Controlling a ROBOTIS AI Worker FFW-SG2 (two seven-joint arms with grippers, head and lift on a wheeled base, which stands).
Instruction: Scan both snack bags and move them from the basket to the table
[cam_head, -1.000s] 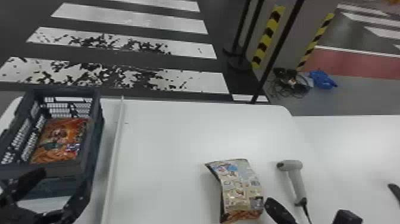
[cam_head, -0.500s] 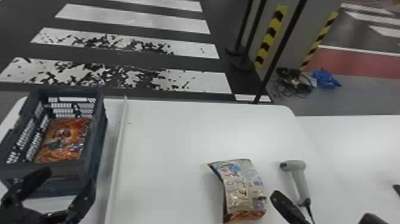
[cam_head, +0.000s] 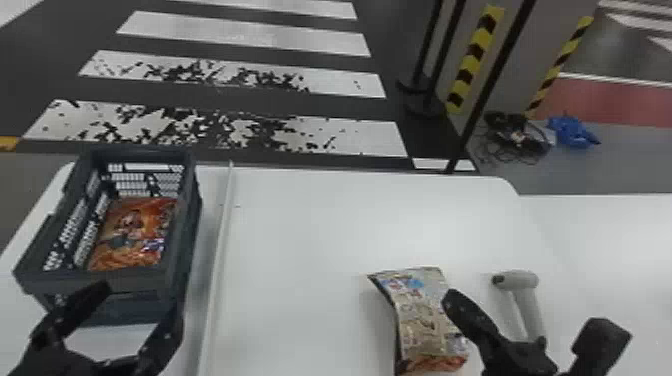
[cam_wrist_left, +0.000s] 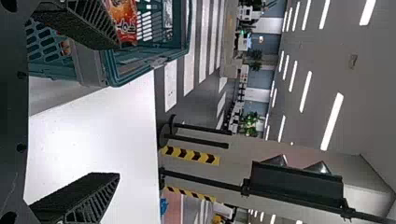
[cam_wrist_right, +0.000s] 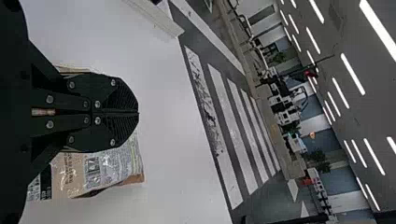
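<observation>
One snack bag (cam_head: 132, 235) lay flat in the basket (cam_head: 195, 225), toward its far end, and the other (cam_head: 422, 315) was out on the white counter (cam_head: 300, 240), well apart from the basket. The left tool (cam_head: 142, 295) stood wide and empty at the basket's near side, its fingers well separated; whether either touched the rim could not be told. The right tool (cam_head: 535, 310) was near the counter bag, on its right in the head view; it was closed. The grey scanner (cam_head: 522, 295) lay on the counter to the right of that bag, partly hidden behind the right tool. A pale strip (cam_head: 217, 265) ran along the counter just beside the basket.
</observation>
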